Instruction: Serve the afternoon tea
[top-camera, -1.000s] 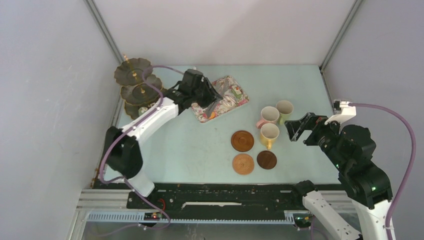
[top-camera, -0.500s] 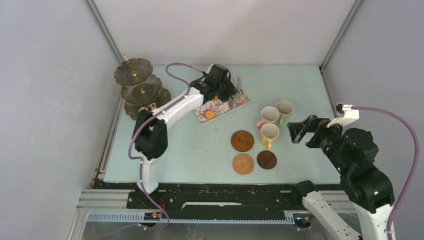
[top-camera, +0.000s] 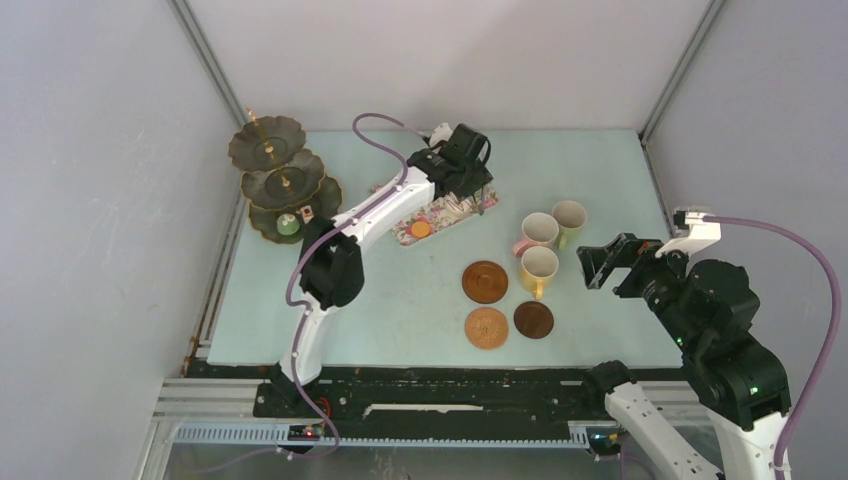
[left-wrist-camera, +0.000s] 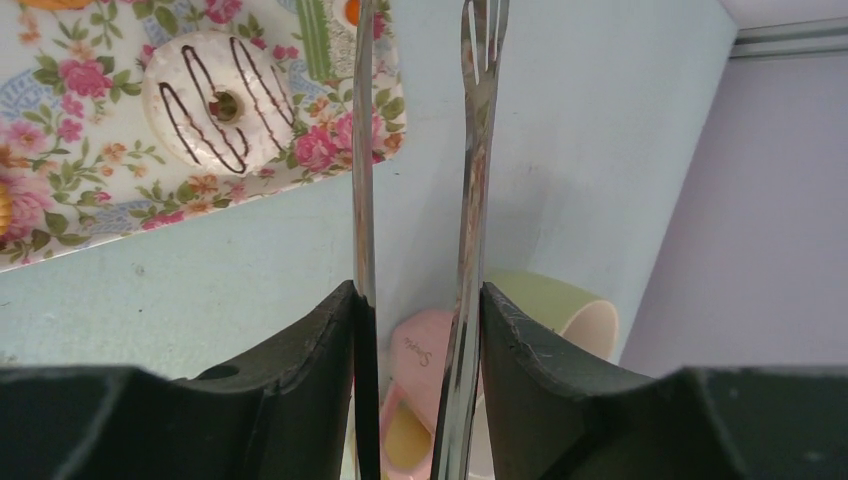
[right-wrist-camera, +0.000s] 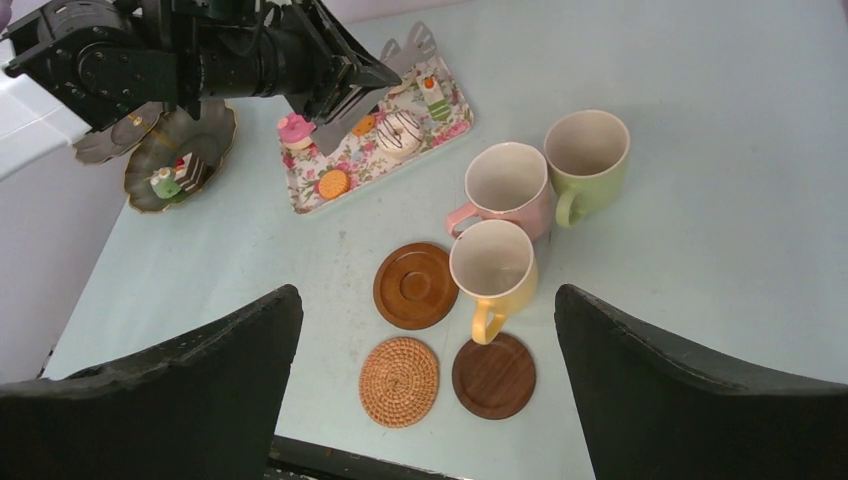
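My left gripper (top-camera: 474, 186) is shut on the long metal tongs (left-wrist-camera: 478, 150) and hangs over the far right end of the flowered tray (top-camera: 452, 213). The tongs' tips stand apart with nothing between them. A white chocolate-striped doughnut (left-wrist-camera: 215, 100), a pink cake (right-wrist-camera: 295, 130) and an orange biscuit (right-wrist-camera: 333, 183) lie on the tray. The dark three-tier stand (top-camera: 275, 185) at the back left has small cakes (right-wrist-camera: 165, 183) on its lowest tier. Pink (top-camera: 538, 232), green (top-camera: 569, 218) and yellow (top-camera: 539, 268) mugs stand on the table. My right gripper (top-camera: 612, 258) is open, right of the mugs.
Three round coasters lie before the mugs: a brown wooden one (top-camera: 485, 281), a woven one (top-camera: 487, 327) and a dark one (top-camera: 533, 319). The yellow mug's handle reaches over the dark coaster's edge. Grey walls close in the table on three sides.
My left arm has shifted right from over the middle of the tray to its far right end, carrying the tongs. My right gripper has drifted slightly right, still open.
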